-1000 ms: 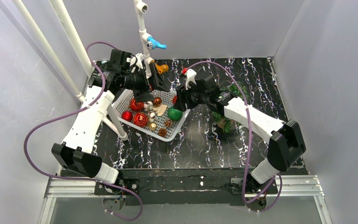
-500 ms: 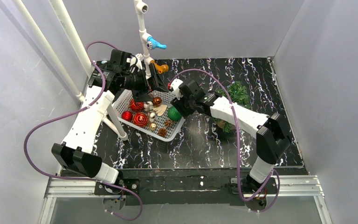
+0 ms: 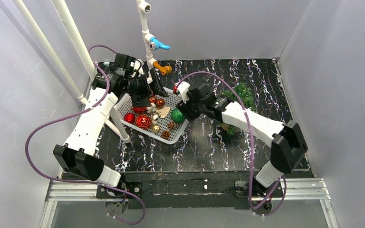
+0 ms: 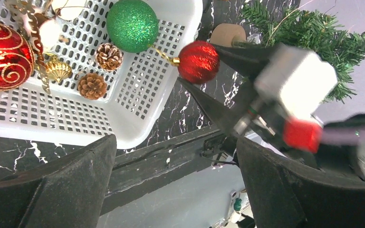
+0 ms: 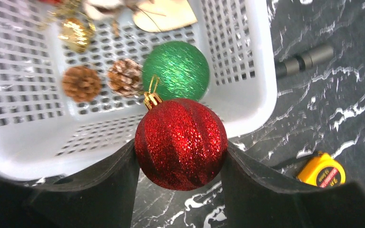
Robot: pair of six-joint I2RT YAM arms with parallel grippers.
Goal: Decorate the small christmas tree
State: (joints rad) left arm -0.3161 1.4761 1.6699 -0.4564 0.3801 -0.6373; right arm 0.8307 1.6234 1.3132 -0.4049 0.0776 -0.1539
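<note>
The right gripper [image 5: 180,164] is clamped on a red glittered ball ornament [image 5: 180,142] with a gold cap. It sits at lower centre of the right wrist view, overlapping the lower rim of a white perforated plastic basket [image 5: 261,76]. A green glittered ball [image 5: 176,70] lies in the basket just above it. The left gripper [image 4: 176,190] hangs over the basket, jaws spread wide and holding nothing. The small christmas tree [image 3: 241,95], dark green and bristly, stands right of centre in the top view, beside the right arm.

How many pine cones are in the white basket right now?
2. A frosted pine cone beside the green ball, a brown pine cone next to it. Others may be hidden.
</note>
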